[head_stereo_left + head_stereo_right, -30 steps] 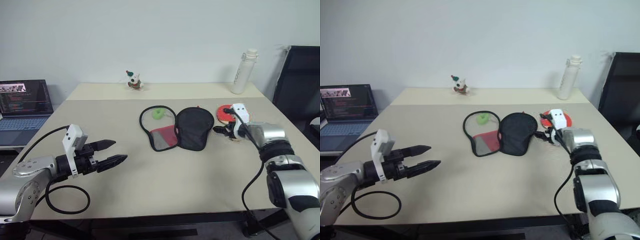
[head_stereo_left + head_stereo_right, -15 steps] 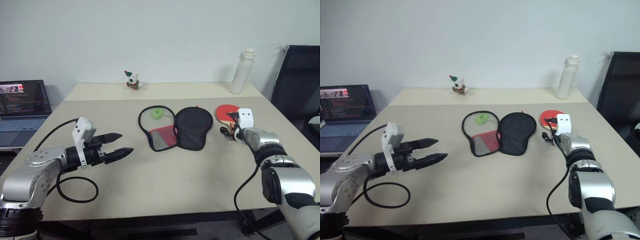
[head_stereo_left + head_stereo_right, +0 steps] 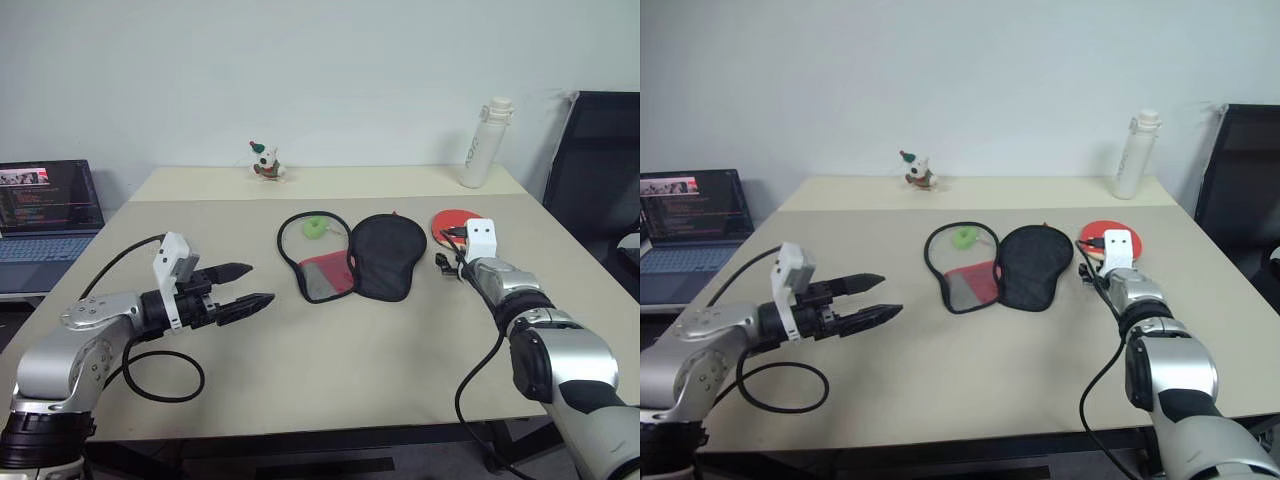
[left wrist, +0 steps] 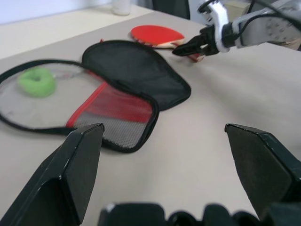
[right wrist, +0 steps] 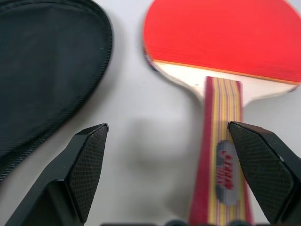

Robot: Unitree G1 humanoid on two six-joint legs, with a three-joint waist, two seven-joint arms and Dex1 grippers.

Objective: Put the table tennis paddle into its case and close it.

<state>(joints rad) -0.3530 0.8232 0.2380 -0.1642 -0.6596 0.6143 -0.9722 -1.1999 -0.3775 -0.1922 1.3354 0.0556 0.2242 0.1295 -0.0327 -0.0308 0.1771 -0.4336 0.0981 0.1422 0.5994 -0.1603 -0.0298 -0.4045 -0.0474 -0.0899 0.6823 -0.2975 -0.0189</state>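
Nearest the table's (image 3: 330, 380) front-left part, the left gripper (image 3: 258, 285) is hovering over the smooth beige top, its black ribbed fingers spread wide and holding nothing. Further in, near the middle, the case (image 3: 350, 255) is lying unzipped and splayed flat: a black fabric half beside a half of red cloth and see-through mesh with a puffy green piece inside. Toward the right edge, the right gripper (image 5: 174, 181) is resting low with jaws wide, straddling the striped wooden handle of the table tennis paddle (image 5: 221, 52). The paddle is lying flat just right of the case, handle toward the front edge, round red rubber blade pointing to the far edge.
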